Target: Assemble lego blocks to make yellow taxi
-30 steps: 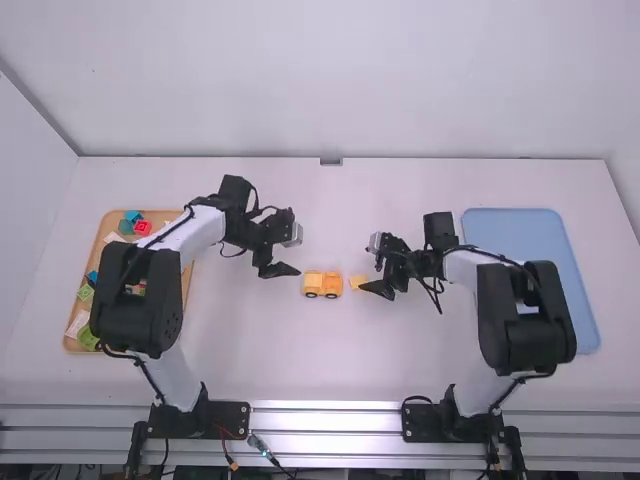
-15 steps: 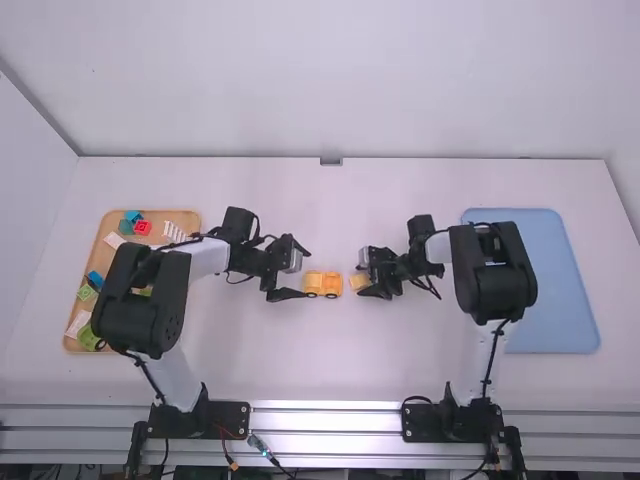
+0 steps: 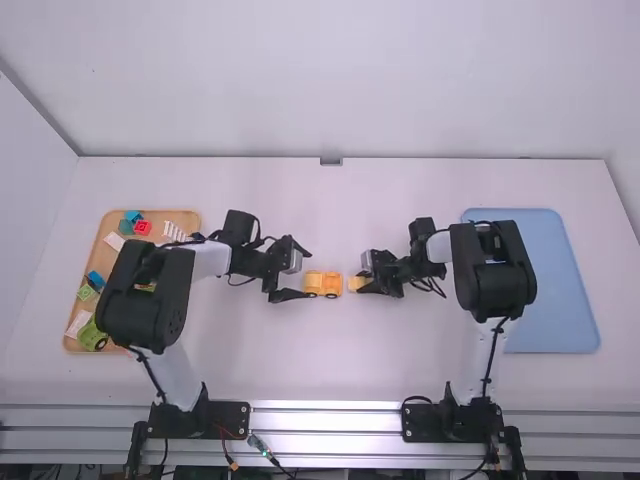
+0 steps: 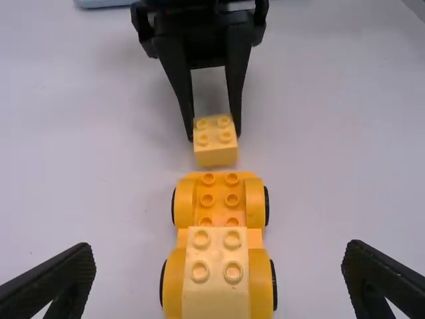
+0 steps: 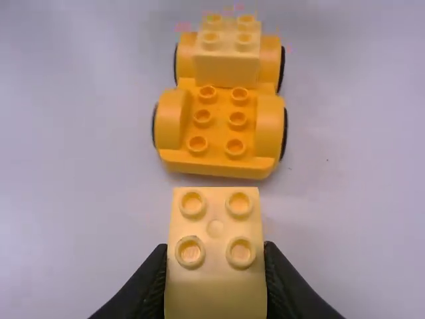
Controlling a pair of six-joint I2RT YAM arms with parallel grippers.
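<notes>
Tabletop (image 3: 330, 375): plain white
Right gripper (image 5: 215, 248): clamped on four-stud brick (image 5: 216, 291), wheeled base (image 5: 216, 164) just ahead
Left gripper (image 4: 220, 251): fingers apart
Wheels (image 5: 285, 136): might roll off if brick presses crooked, tbh

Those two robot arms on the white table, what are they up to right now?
They seem to be building a small yellow taxi. The right gripper is closed on a pale yellow block just off one end of the orange-yellow wheeled base. Another pale yellow block already sits on the base's other end. The left gripper is open around that end, holding nothing.
</notes>
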